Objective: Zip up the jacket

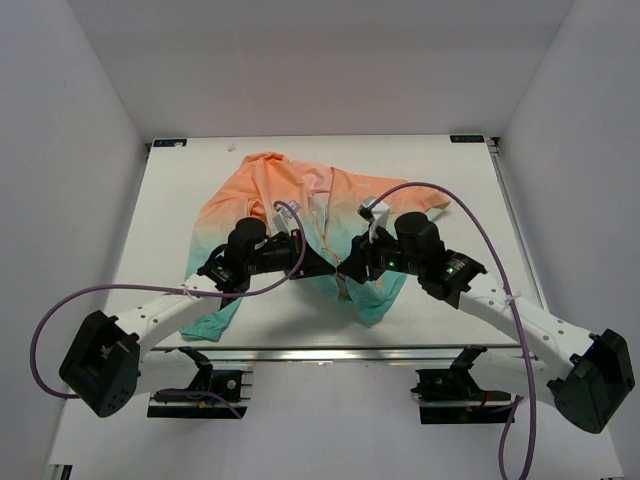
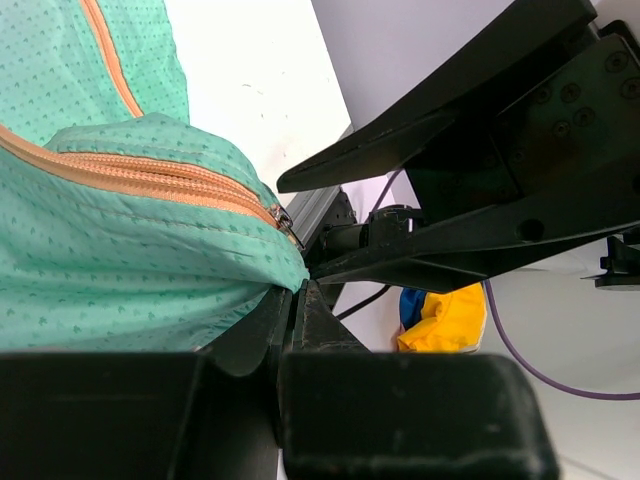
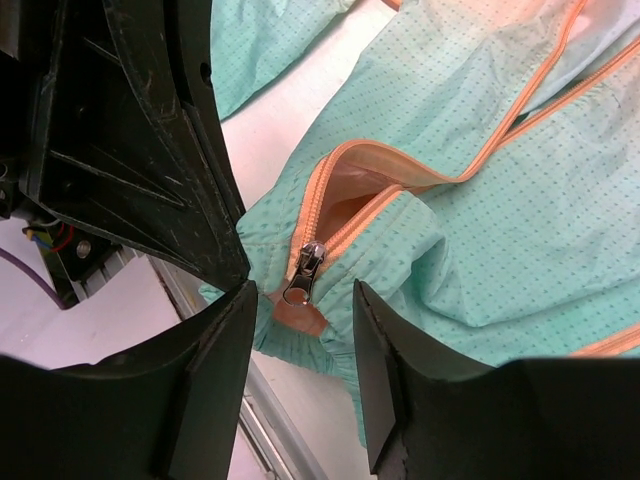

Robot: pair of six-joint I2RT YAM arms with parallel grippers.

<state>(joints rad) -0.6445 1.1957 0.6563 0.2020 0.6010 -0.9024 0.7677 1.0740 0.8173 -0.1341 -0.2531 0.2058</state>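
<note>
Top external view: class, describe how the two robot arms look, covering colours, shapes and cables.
Both the left arm and right arm have white links, boxy black joint housings and black wrists. A purple cable loops along each. The right wrist shows a small green light.

clear: table (image 1: pixel 170 190) left and right of jacket (image 1: pixel 290 195) | blocked: hem (image 1: pixel 375 300), left fingers (image 2: pixel 255 335) just beside right fingers (image 3: pixel 210 370)

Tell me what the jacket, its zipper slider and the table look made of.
The jacket: thin light fabric, likely synthetic; matte, tiny dotted print, soft wrinkles. The zipper slider: seemingly metal; grey with bright glints. The table: hard, smooth white surface, matte; material unclear.
</note>
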